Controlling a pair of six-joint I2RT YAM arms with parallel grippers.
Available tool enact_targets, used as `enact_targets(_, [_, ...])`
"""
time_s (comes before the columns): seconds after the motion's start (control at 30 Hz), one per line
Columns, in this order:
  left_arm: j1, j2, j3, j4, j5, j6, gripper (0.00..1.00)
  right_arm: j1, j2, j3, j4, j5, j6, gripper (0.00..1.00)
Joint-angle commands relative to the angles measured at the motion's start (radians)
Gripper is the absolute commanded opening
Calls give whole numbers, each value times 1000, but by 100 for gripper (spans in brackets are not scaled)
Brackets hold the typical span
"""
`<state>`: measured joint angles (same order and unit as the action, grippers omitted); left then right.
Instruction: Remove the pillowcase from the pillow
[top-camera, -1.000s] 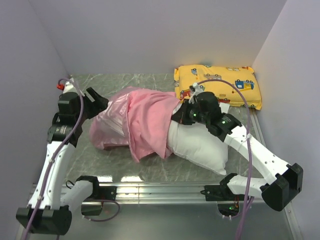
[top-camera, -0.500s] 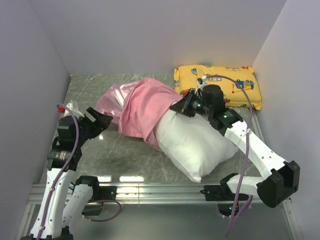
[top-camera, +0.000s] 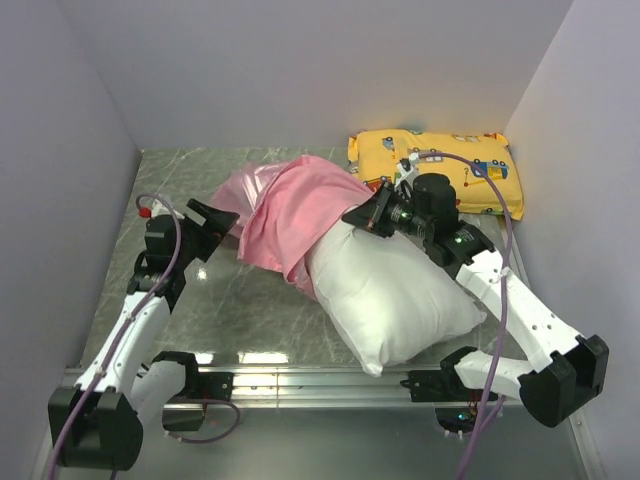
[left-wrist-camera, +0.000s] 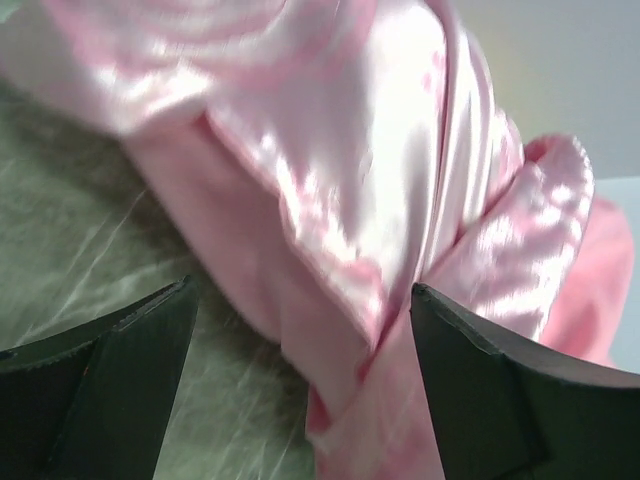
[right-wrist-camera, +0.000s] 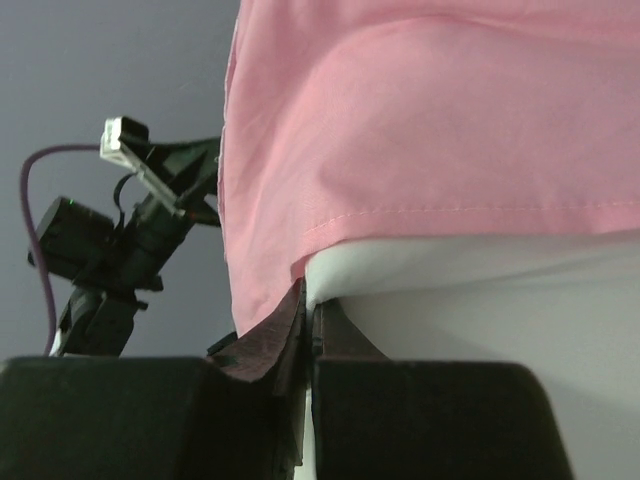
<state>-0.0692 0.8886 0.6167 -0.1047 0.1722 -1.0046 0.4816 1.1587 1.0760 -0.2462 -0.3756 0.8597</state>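
Note:
The plump white pillow (top-camera: 400, 290) lies slantwise on the marble table, its near end bare. The pink satin pillowcase (top-camera: 300, 205) covers only its far left end, bunched and partly turned matte side out. My right gripper (top-camera: 358, 218) is shut on a pinch of the pillow's white fabric (right-wrist-camera: 450, 270) just below the pillowcase hem (right-wrist-camera: 430, 120); in the right wrist view the gripper (right-wrist-camera: 308, 322) has its fingers pressed together. My left gripper (top-camera: 222, 220) is open at the pillowcase's left side. In the left wrist view it (left-wrist-camera: 300, 345) straddles shiny folds of the pillowcase (left-wrist-camera: 350, 190) without closing on them.
A yellow vehicle-print pillow (top-camera: 440, 165) lies at the back right, just behind my right wrist. Grey walls close in the table (top-camera: 230, 310) on the left, back and right. A metal rail (top-camera: 300, 380) runs along the near edge.
The right gripper has lifted the pillow's held end a little, baring more white. The pillowcase has bunched toward the back. The left gripper drew back, then returned to the pillowcase's left side.

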Motion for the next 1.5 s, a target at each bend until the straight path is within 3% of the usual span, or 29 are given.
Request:
enact_targets(0.0, [-3,68,8,242,15,-71,92,-9,-111,38,171,-72,-8,0])
enact_targets(0.47, [-64,200,-37,367,15,-216,80,-12,-149,24,145,-98,-31,0])
enact_targets(0.8, [-119,168,-57,295,-65,-269,69,-12,-146,22,131,-98,-51,0])
enact_targets(0.9, [-121,200,-41,306,-60,-267,50,-12,-151,22,117,-94,-62,0])
enact_targets(0.93, [-119,205,-37,303,-63,-267,28,-12,-151,27,114,-88,-65,0])
enact_targets(1.03, [-107,228,12,225,-117,-236,0,-15,-152,44,85,-86,-86,0])
enact_targets(1.07, [-97,231,26,200,-147,-227,1,-20,-155,47,70,-88,-93,0])
enact_targets(1.17, [3,190,49,108,-169,-204,0,-60,-165,55,38,-117,-114,0])
enact_targets(1.3, [340,147,64,5,-125,-151,0,-176,-189,32,25,-192,-116,0])
enact_targets(1.47, [531,139,103,-95,-140,-92,0,-320,-188,-10,35,-270,-111,0])
